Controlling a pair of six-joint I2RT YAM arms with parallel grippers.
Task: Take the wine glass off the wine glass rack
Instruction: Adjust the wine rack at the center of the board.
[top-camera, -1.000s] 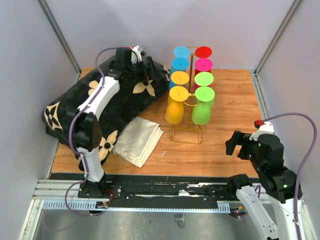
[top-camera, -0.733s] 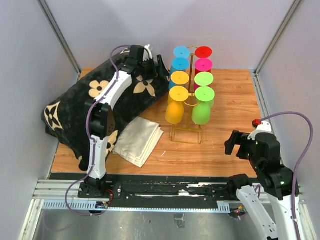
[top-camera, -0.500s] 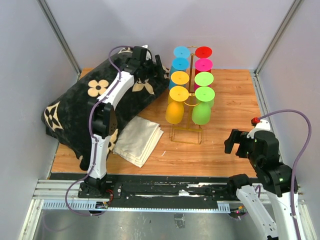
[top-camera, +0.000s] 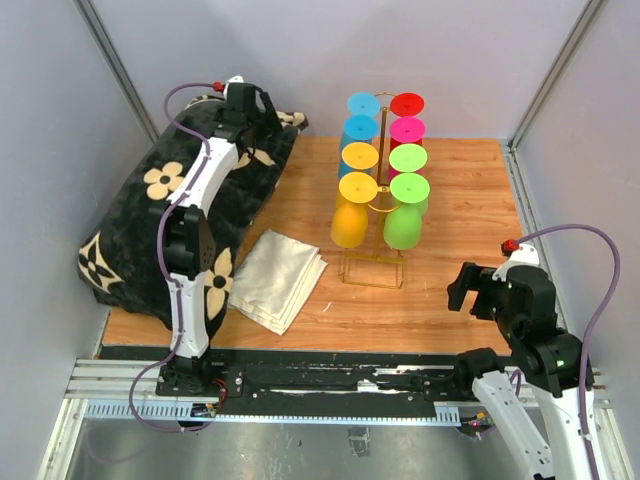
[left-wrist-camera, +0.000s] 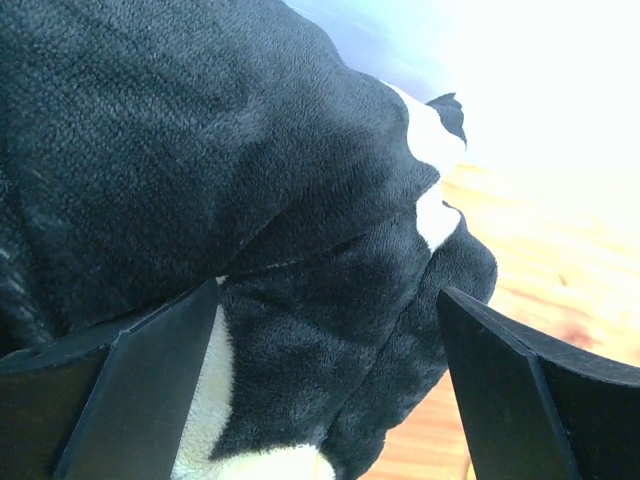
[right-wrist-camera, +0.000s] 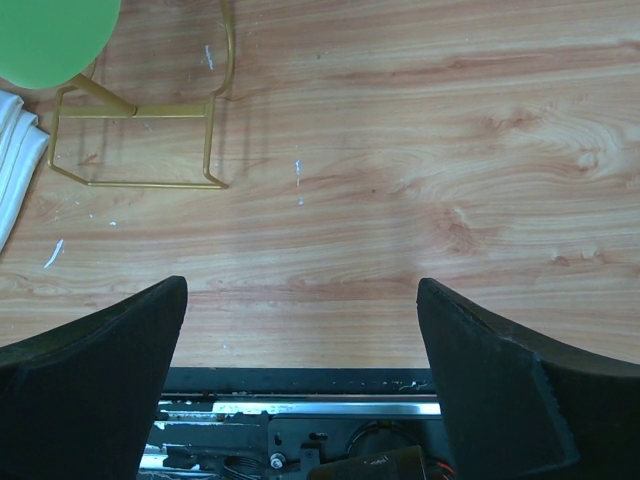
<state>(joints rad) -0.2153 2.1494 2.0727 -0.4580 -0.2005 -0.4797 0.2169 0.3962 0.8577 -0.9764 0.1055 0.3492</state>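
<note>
Bright colours on gold, beside black.
Gold wine glass rack (top-camera: 379, 205); wine glasses (top-camera: 349, 225) blue, red, pink, orange, yellow, green; black blanket (top-camera: 120, 230) with cream flowers; seemingly beige folded cloth (top-camera: 278, 280); orange-brown, wood-grained table (top-camera: 460, 190).

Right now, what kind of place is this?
Probably a robot test booth: plain walls enclose a wooden table, two arms are bolted to a rail, and a rack of coloured glasses is staged.
</note>
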